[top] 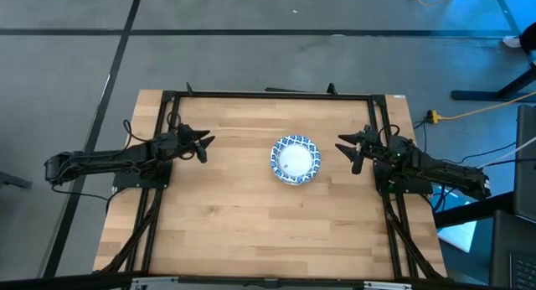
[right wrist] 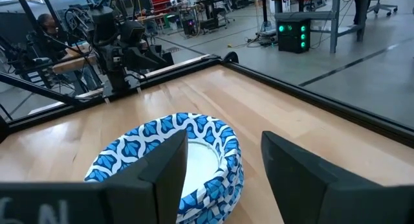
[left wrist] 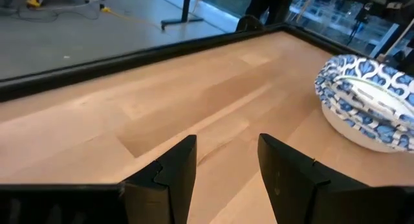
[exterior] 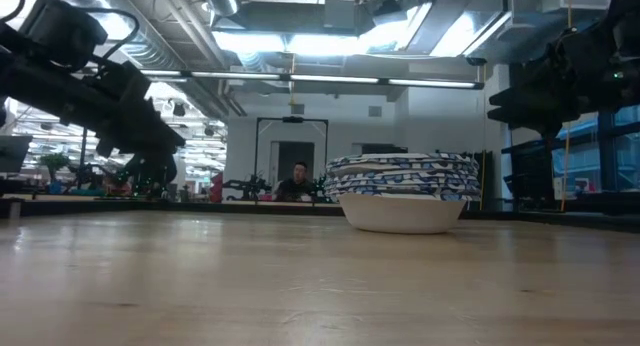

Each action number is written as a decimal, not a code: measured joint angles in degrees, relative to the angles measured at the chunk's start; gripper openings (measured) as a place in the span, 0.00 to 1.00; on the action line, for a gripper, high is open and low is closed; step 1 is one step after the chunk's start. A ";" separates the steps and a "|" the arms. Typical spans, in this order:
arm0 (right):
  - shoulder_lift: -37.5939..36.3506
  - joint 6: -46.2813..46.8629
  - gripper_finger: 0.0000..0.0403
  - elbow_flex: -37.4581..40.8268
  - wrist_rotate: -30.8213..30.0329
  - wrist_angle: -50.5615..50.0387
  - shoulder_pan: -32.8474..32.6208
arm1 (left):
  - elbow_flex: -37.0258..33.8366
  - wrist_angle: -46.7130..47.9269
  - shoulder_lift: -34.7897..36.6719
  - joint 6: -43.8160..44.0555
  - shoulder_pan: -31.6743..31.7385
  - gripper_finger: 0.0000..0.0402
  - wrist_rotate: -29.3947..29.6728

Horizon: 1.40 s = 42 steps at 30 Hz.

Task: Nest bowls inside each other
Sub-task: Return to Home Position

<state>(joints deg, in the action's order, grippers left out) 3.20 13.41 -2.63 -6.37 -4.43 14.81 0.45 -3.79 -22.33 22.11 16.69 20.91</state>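
Several blue-and-white rimmed bowls sit nested in one stack (top: 296, 159) at the middle of the wooden table; the lowest bowl's white base rests on the wood (exterior: 402, 214). The stack also shows in the left wrist view (left wrist: 367, 101) and the right wrist view (right wrist: 174, 162). My left gripper (top: 204, 147) hovers open to the left of the stack, well apart from it, fingers (left wrist: 226, 169) over bare wood. My right gripper (top: 345, 149) hovers open to the right of the stack, fingers (right wrist: 223, 169) pointing toward it without touching.
A black metal frame (top: 268, 95) runs along the table's far, left and right edges. Bare wood lies all around the stack. A person (exterior: 296, 182) sits in the room beyond the far edge. Cables lie on the floor at the right.
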 joint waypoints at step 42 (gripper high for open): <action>0.04 -1.79 0.49 0.00 -2.60 0.28 0.00 | 0.02 0.35 -0.04 -0.18 -0.01 0.40 0.42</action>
<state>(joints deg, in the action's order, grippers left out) 3.25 11.62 -2.63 -8.97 -4.14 14.81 0.47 -3.44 -22.37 21.93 16.68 21.32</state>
